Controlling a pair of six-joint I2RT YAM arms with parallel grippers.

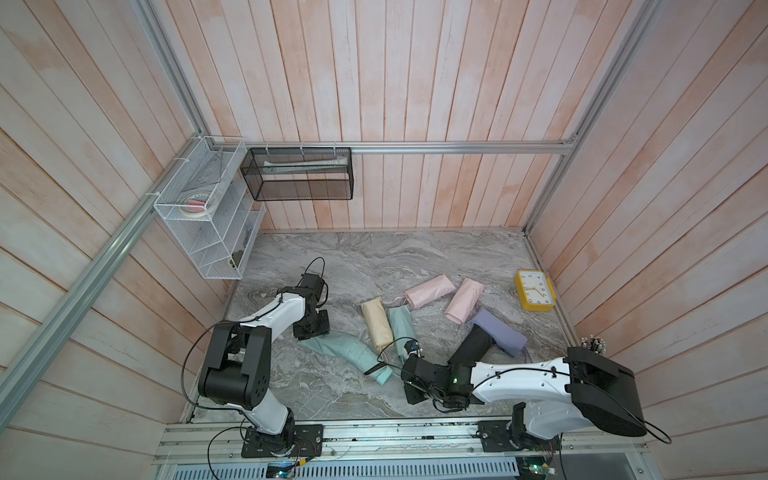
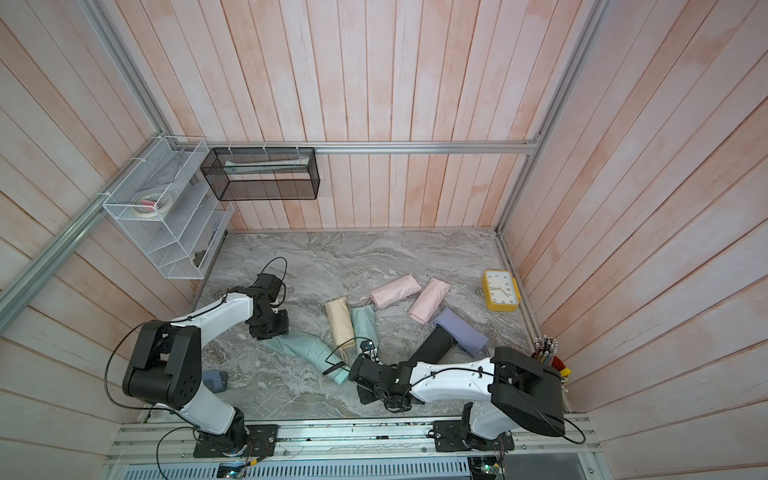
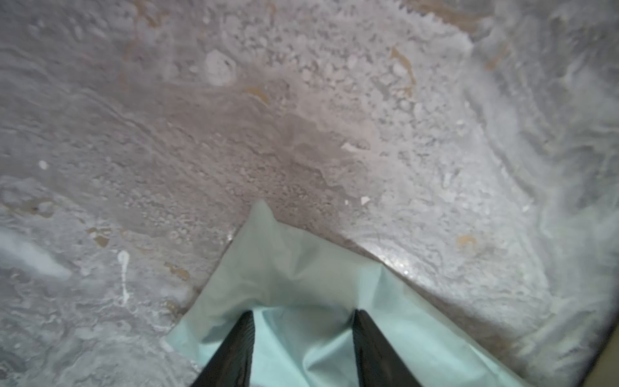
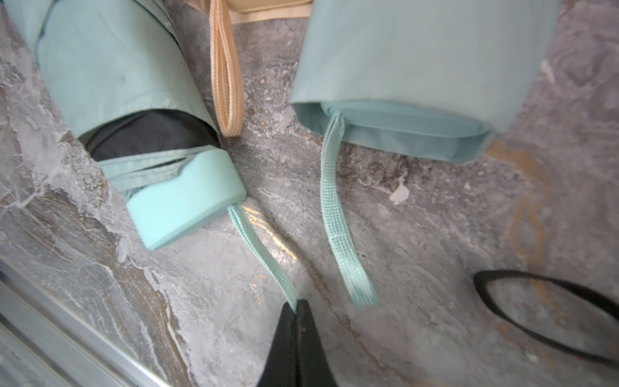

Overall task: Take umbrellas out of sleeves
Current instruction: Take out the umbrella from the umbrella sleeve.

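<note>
Mint cloth lies near the front of the marble table [image 1: 353, 257]: a mint umbrella [image 4: 117, 67] rests there, its handle [image 4: 187, 201] and dark-lined end sticking out of its mint sleeve [image 1: 328, 345]. The right pincer [image 4: 296, 306] is clenched on the handle's wrist cord [image 4: 261, 248]. The left pincer [image 3: 303, 313] sits on the sleeve's far end, fingers [image 3: 234, 345] apart with cloth between them; whether they pinch it I cannot tell. Other sleeved umbrellas [image 1: 428, 293] lie just beyond.
</note>
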